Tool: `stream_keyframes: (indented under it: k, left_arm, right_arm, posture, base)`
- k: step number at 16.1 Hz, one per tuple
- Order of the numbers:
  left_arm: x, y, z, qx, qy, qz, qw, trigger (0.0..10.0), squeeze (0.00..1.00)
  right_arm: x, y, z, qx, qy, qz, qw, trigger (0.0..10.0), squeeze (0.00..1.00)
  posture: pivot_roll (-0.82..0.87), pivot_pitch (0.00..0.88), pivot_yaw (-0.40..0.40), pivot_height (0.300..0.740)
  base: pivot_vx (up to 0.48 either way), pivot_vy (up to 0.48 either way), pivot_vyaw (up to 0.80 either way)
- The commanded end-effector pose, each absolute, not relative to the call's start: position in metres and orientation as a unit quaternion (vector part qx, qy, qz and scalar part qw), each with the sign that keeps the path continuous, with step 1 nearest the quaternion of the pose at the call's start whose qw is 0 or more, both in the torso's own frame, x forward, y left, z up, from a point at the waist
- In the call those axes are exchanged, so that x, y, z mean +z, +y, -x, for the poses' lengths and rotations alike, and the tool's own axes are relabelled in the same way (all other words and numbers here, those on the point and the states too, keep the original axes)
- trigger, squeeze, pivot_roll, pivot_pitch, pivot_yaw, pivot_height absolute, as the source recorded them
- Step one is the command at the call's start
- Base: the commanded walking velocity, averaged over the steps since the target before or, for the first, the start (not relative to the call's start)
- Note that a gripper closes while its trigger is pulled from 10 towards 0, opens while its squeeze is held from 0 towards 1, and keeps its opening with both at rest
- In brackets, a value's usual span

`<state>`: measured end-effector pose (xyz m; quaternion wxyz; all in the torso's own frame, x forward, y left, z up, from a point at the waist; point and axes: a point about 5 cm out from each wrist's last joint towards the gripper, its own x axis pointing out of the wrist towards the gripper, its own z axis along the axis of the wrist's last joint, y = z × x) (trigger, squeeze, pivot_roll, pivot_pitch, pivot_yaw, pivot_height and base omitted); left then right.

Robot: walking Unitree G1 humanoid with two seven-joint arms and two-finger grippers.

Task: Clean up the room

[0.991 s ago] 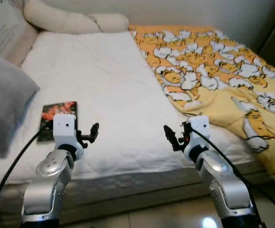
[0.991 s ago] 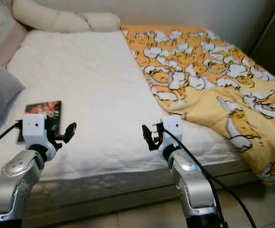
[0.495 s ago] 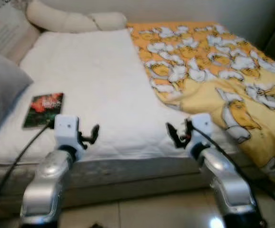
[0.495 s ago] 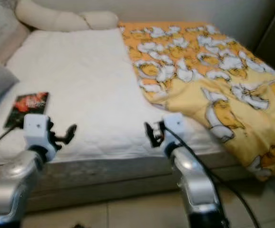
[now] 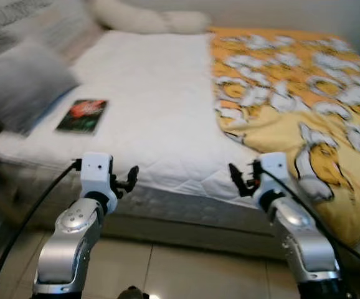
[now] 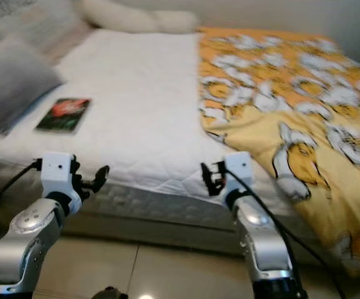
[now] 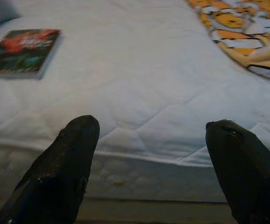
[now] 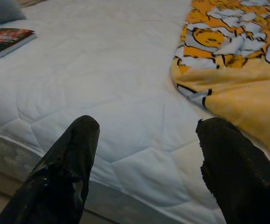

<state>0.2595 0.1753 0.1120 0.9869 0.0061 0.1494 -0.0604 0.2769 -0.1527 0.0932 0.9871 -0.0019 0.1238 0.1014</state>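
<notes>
A white quilted mattress (image 5: 158, 93) stands before me. On its left part lies a book (image 5: 83, 115) with a dark red and green cover, flat, beside a grey pillow (image 5: 24, 84). A rumpled yellow and orange blanket (image 5: 292, 93) with white cartoon figures covers the bed's right side and hangs over the edge. My left gripper (image 5: 129, 179) is open and holds nothing, held in front of the mattress's near edge. My right gripper (image 5: 237, 179) is open too, near the blanket's edge. The book (image 7: 22, 45) lies well beyond the left fingers.
Cream pillows (image 5: 149, 22) lie at the head of the bed, and a large printed cushion (image 5: 24, 18) leans at the far left. Glossy tiled floor (image 5: 186, 274) runs between me and the bed's side. The views are blurred.
The camera has pulled back and swung round: the bed sits farther off and more floor shows. Both grippers keep the same open pose before me.
</notes>
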Motion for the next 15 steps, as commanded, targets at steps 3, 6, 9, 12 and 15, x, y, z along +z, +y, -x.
stream_keyframes:
  k: [3,6,9,12,15]
  left_arm:
    - [0.1169,0.1797,-0.2600,-0.057,0.147,-0.011,0.987,10.0,0.35]
    - [0.1142,0.1775,-0.2585,-0.059,0.150,-0.015,0.987,10.0,0.35]
    - [0.1157,0.1780,-0.2589,-0.058,0.148,-0.013,0.987,10.0,0.35]
    - [0.1130,0.1786,-0.2588,-0.055,0.150,-0.011,0.987,10.0,0.35]
    - [0.1125,0.1826,-0.2585,-0.047,0.146,-0.020,0.988,10.0,0.35]
  right_arm:
    - [0.0974,-0.1453,-0.2782,0.107,0.115,0.002,0.988,10.0,0.00]
    - [0.0977,-0.1501,-0.2789,0.102,0.116,-0.001,0.988,10.0,0.00]
    - [0.0972,-0.1495,-0.2773,0.103,0.117,0.000,0.988,10.0,0.00]
    - [0.0984,-0.1500,-0.2784,0.102,0.117,0.000,0.988,10.0,0.00]
    - [0.0943,-0.1528,-0.2760,0.094,0.124,-0.020,0.988,10.0,0.00]
  posture:
    - [-0.05,0.000,0.002,0.740]
    - [-0.03,0.000,-0.017,0.740]
    - [-0.05,0.000,-0.013,0.740]
    - [-0.05,0.000,-0.015,0.740]
    - [-0.06,0.000,-0.006,0.740]
  base:
    - [0.000,-0.351,0.80]
    - [0.000,-0.352,0.80]
    - [0.000,-0.346,0.80]
    - [0.000,-0.347,0.53]
    - [0.000,-0.346,0.00]
